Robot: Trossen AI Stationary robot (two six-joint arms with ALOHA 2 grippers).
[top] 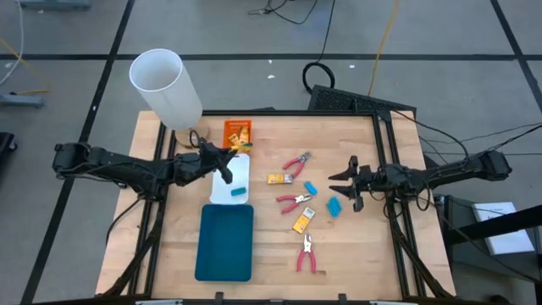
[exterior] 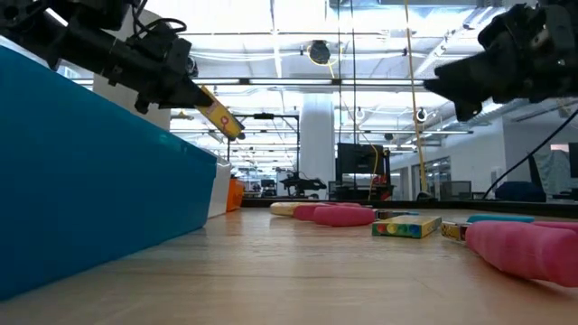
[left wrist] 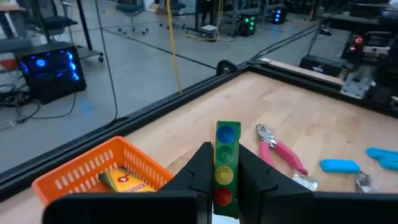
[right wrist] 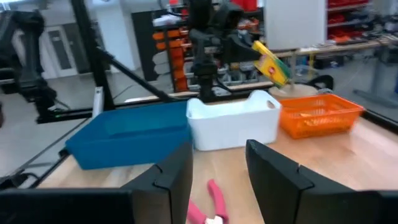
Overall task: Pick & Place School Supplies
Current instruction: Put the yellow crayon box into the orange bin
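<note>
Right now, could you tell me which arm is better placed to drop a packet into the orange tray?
The left. Its hand is shut on a yellow packet, raised beside the orange tray, where another packet lies. The right hand is open and holds nothing, across the table by the loose supplies.

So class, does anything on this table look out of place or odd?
Nothing is spilled or damaged. Loose supplies lie scattered beside the trays: pliers, blue pieces, packets. The left gripper holds one packet near the orange tray; the right gripper hangs open.

Three trays lie left of the scattered supplies, seemingly touching.
</note>
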